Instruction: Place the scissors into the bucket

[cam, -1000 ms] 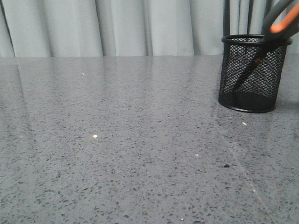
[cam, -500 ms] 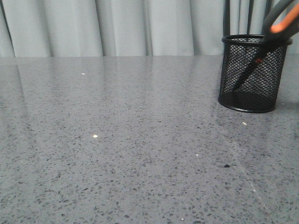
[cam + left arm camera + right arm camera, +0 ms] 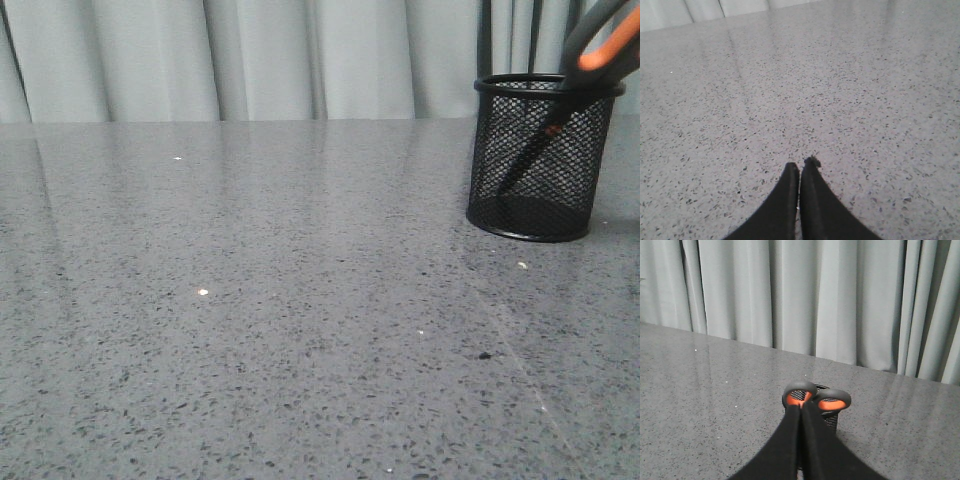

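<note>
The scissors stand in the bucket at the table's far right. Their dark blades slant down inside the mesh, and the grey, orange-lined handles lean out over the rim to the right. No gripper shows in the front view. In the right wrist view my right gripper is shut and empty. It is held back from the bucket, and the scissors' handles show just beyond its tips. In the left wrist view my left gripper is shut and empty over bare tabletop.
The grey speckled tabletop runs back to a pale curtain along its far edge. A few small specks lie on the table, one of them dark in front of the bucket.
</note>
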{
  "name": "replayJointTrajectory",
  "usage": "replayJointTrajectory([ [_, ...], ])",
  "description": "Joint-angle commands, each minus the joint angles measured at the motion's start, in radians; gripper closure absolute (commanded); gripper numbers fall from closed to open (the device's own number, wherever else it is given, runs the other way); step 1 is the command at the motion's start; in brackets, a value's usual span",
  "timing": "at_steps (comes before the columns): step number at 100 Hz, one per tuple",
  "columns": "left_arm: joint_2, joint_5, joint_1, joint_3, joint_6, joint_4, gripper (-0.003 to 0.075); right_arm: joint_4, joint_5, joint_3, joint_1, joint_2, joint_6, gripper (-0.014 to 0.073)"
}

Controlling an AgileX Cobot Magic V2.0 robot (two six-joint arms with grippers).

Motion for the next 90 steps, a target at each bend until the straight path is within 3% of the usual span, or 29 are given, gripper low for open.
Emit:
replayJointTrajectory([
  [1,-0.028,-0.039,0.000,0.040,-0.011,-0.002,0.0739,-0.008,-0.086,-0.011,0.001,0.015,-0.005,0.0638],
  [12,-0.028,-0.039,0.000,0.040,-0.011,-0.002,0.0739,-0.111,-0.121,0.050,-0.037,0.012,0.026,0.0638],
  [27,-0.028,-0.039,0.000,0.040,-0.011,-0.002,0.0740,-0.243,-0.291,0.245,-0.170,0.002,0.335,0.0638],
  [38,-0.028,-0.039,0.000,0.040,-0.011,-0.002,0.0740,-0.266,-0.462,0.402,-0.275,0.002,0.361,0.0638],
  [47,-0.028,-0.039,0.000,0.040,-0.011,-0.002,0.0739,-0.264,-0.509,0.484,-0.320,0.000,0.361,0.0638],
  [75,-0.028,-0.039,0.000,0.040,-0.011,-0.002,0.0739,-0.228,-0.199,0.500,-0.325,-0.065,0.361,0.0638],
  [90,-0.028,-0.039,0.000,0.040,-0.011,-0.004,0.0739,-0.228,-0.196,0.500,-0.325,-0.065,0.361,0.0638],
])
